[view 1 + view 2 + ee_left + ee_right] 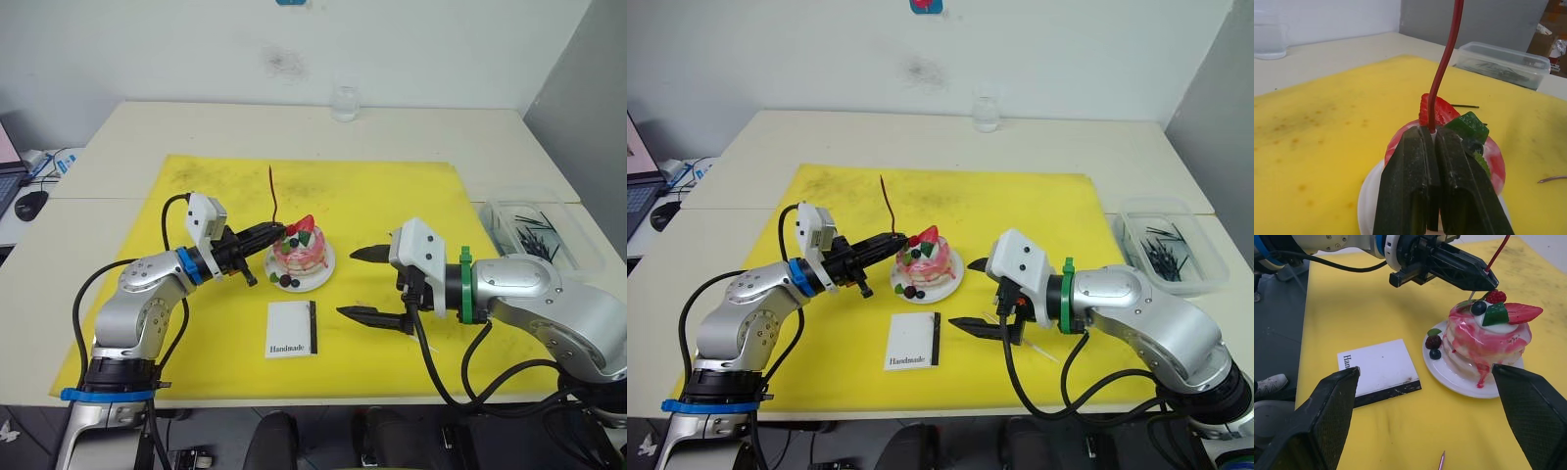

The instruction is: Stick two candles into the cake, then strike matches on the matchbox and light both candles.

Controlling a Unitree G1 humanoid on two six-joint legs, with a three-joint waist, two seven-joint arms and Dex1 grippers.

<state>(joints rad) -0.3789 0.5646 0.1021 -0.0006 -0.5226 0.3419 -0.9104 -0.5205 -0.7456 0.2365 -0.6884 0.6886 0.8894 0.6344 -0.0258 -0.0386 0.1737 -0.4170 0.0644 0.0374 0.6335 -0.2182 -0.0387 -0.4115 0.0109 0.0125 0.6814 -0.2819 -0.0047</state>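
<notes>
1. One matchbox (292,329) is laid flat on the yellow mat (392,196) nearest, strip within reach.
2. Right tool (374,284) is spread wide, empty, beside the cake (299,252).
3. Left tool (276,231) is clamped on the red candle (273,196), held upright for planting in the cake top.

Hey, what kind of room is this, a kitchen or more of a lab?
Likely a lab or office test bench, not a kitchen: pale tables pushed together, a yellow mat as workspace, and a laptop with a mouse at the edge.
</notes>
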